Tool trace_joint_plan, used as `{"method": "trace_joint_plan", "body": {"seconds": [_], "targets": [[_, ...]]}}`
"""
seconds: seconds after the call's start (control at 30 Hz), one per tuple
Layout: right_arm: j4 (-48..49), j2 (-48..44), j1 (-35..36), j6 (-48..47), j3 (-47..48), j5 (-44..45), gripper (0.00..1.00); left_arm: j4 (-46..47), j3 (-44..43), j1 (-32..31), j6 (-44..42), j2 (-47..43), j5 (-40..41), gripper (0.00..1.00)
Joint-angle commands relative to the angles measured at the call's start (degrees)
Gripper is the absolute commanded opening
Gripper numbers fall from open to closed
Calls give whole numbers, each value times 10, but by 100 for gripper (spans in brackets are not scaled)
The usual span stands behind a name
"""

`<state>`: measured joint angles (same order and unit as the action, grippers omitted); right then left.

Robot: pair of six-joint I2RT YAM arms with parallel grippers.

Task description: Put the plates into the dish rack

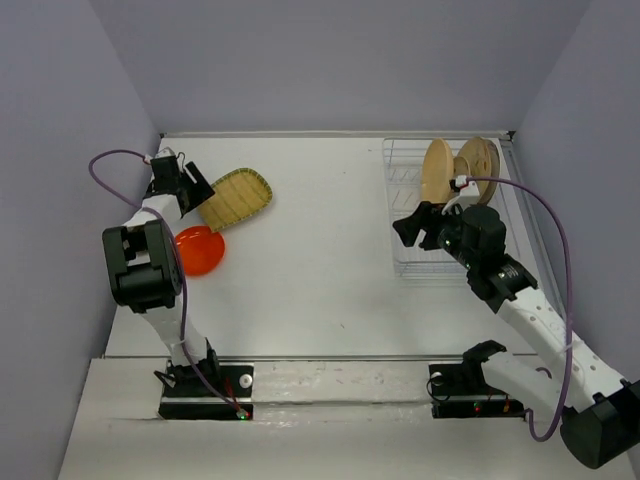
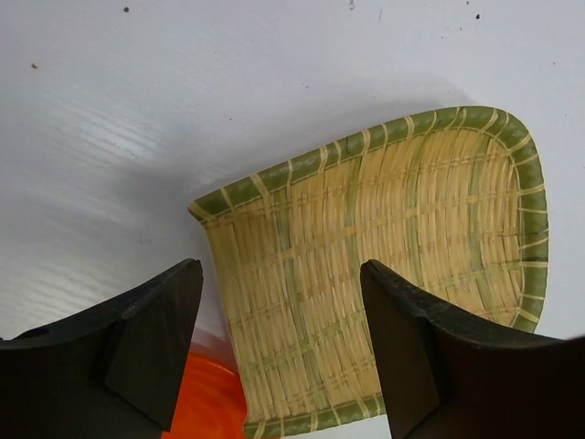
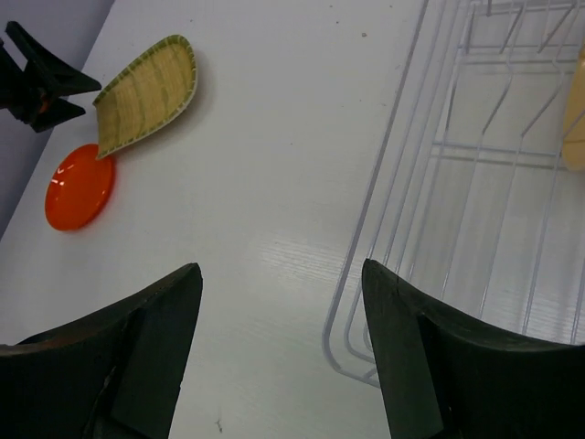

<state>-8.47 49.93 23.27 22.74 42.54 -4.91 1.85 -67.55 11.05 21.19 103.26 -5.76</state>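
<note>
A yellow-green woven-look plate (image 1: 237, 197) (image 2: 393, 247) (image 3: 146, 91) lies at the far left of the table, its near corner overlapping a small orange-red plate (image 1: 199, 250) (image 2: 206, 402) (image 3: 80, 186). My left gripper (image 1: 203, 192) (image 2: 281, 274) is open over the woven-look plate's back left edge, neither finger touching it. The white wire dish rack (image 1: 405, 205) (image 3: 439, 146) stands at the far right with at least three tan plates (image 1: 437, 170) upright in it. My right gripper (image 1: 407, 230) (image 3: 281, 274) hangs open and empty over the rack's near left corner.
Grey walls close in the table on the left, back and right. The left arm's cable (image 1: 110, 165) loops beside the left wall. The right arm's cable (image 1: 555, 260) arcs past the rack's right side.
</note>
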Motion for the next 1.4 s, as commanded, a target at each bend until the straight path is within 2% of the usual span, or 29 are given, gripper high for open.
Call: {"method": "trace_joint_plan", "body": {"seconds": [0.0, 0.1, 0.4, 0.67, 1.13, 1.23, 1.33, 1.37], "targets": [[51, -1, 2, 1, -8, -40, 76, 14, -49, 8, -44, 27, -50, 80], [59, 0, 2, 1, -12, -46, 76, 11, -63, 9, -63, 42, -79, 80], [64, 9, 2, 4, -12, -52, 76, 10, -51, 25, -91, 69, -76, 80], [76, 6, 2, 11, -19, -56, 75, 26, -26, 33, -86, 54, -90, 78], [102, 14, 2, 10, -26, -62, 75, 43, -65, 33, -48, 127, -181, 75], [112, 5, 2, 11, -30, -47, 75, 65, -60, 33, -35, 138, -200, 65], [117, 12, 2, 12, -28, -60, 75, 91, -51, 33, -20, 139, -205, 39], [117, 15, 2, 13, -27, -67, 75, 97, -50, 34, -17, 139, -204, 18]]}}
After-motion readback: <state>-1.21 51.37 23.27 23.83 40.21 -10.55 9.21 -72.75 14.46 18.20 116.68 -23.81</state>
